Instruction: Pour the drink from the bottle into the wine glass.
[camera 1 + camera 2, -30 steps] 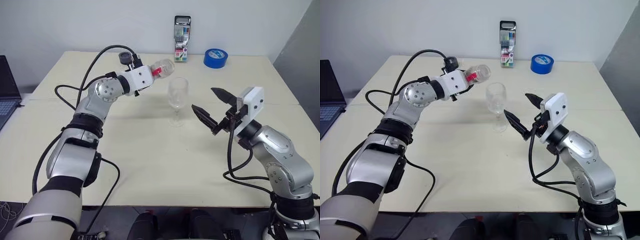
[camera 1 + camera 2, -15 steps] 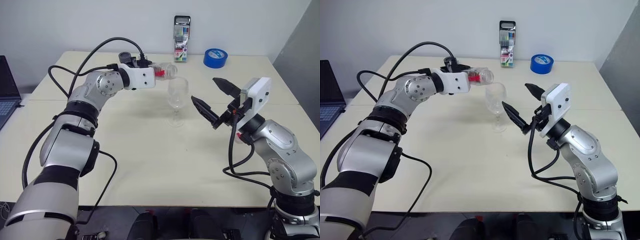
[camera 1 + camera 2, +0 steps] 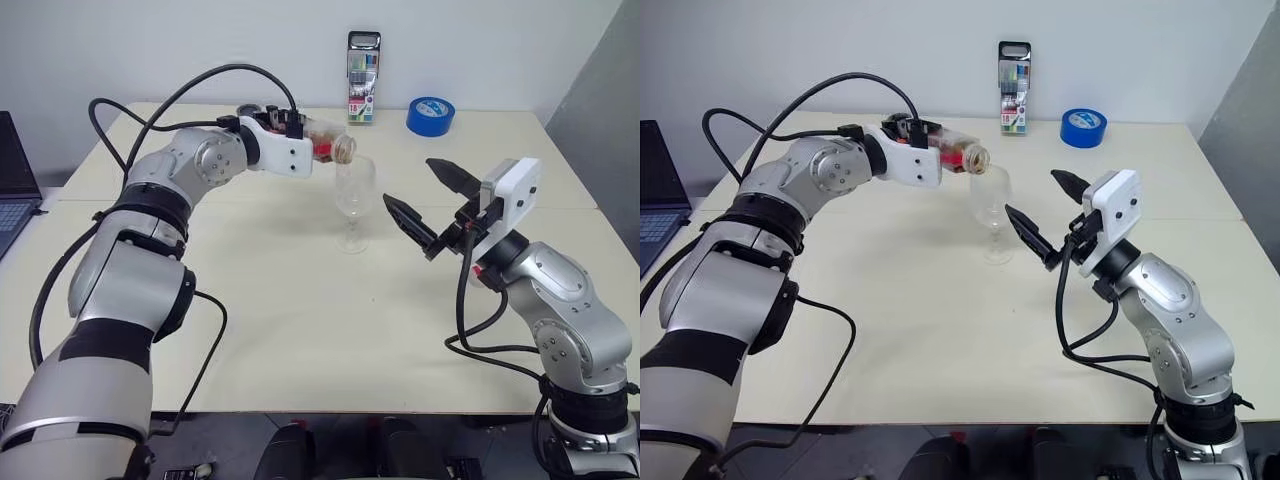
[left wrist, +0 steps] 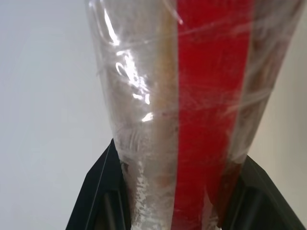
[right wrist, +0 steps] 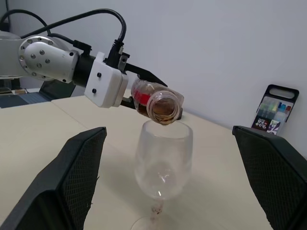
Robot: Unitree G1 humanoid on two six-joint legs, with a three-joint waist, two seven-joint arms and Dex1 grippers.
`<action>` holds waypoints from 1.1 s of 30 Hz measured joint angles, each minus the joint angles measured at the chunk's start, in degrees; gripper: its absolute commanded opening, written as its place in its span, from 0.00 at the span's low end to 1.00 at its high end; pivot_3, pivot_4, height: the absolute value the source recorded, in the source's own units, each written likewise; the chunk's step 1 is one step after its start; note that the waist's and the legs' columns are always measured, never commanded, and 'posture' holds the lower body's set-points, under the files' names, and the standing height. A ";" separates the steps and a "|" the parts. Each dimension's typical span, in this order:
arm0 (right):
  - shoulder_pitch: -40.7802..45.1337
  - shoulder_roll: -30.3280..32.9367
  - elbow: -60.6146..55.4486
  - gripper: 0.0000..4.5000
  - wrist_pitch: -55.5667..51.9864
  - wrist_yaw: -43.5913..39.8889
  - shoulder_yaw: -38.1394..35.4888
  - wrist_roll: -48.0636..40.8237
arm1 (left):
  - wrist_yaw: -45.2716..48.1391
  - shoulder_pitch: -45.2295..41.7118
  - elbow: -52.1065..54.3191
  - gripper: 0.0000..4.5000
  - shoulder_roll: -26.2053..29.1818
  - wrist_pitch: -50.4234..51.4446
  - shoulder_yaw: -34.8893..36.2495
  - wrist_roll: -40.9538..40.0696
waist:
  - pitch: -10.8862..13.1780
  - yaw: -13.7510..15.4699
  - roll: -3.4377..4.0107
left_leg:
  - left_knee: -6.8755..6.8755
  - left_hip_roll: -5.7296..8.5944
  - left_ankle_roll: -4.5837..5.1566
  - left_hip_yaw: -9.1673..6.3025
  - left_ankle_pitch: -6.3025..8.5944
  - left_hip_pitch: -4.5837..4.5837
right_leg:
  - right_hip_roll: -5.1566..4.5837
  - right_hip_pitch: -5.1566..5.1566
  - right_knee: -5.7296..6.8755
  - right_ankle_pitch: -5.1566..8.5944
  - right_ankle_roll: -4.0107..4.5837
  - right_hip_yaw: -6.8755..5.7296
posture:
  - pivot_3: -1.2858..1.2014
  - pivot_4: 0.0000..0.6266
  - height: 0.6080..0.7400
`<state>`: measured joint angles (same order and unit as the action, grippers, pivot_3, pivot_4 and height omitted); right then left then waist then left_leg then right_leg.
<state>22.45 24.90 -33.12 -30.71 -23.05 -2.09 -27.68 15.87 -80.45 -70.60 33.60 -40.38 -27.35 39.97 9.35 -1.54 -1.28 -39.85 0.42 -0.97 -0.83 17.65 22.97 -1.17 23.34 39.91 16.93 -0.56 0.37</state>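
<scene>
The left gripper [image 3: 312, 152], jaws clenched on the bottle [image 5: 156, 100], had tipped its mouth over the wine glass [image 5: 163, 160]; pouring looked imminent. Right gripper [image 3: 427, 205] jaws stood released beside the glass.

The left gripper [image 3: 940, 152] is clamped on the bottle [image 3: 962, 156], which lies nearly level, its open mouth just above the rim of the glass [image 3: 992, 204]. Amber drink [image 3: 975, 157] shows at the bottle's mouth. The glass stands upright on the cream table [image 3: 940, 330], near its middle. The right gripper [image 3: 1043, 213] hangs just beside the glass, fingers spread wide, holding nothing. At the table's far edge stand a pen pack [image 3: 1015, 86] and, close by, a blue tape roll [image 3: 1084, 128]. A laptop [image 3: 655, 195] sits off the table's left side.
</scene>
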 measured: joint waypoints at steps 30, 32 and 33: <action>-0.19 -0.96 0.01 1.00 0.14 -0.16 0.06 1.84 | -6.28 -6.02 -3.55 0.38 0.37 0.40 -3.87 5.40 | 0.00 -0.02 0.00 | -0.01 0.01 -0.02 0.03 -0.01 -0.01 | 0.00 0.02 0.04 0.00 0.00 0.03 | 0.52 0.24 1.00; -0.19 -0.95 0.01 1.00 0.14 -0.17 0.06 1.84 | -6.68 -6.17 -3.55 0.38 0.56 0.39 -4.20 5.90 | 0.00 -0.03 0.00 | -0.01 0.01 -0.02 0.04 -0.01 -0.01 | 0.00 0.03 0.05 0.00 0.00 0.03 | 0.52 0.24 1.00; -0.19 -0.95 0.01 1.00 0.14 -0.18 0.06 1.84 | -6.80 -6.19 -3.56 0.38 0.61 0.40 -4.41 6.07 | 0.00 -0.02 -0.01 | -0.01 0.01 -0.02 0.04 -0.01 0.00 | 0.00 0.03 0.04 0.00 0.00 0.03 | 0.52 0.24 1.00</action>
<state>22.26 23.95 -33.11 -30.57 -23.23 -2.03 -25.84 9.08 -86.64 -74.16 34.21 -39.98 -31.75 46.04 9.36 -1.57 -1.28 -39.86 0.43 -0.99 -0.80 17.64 22.96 -1.17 23.37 39.95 16.93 -0.56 0.40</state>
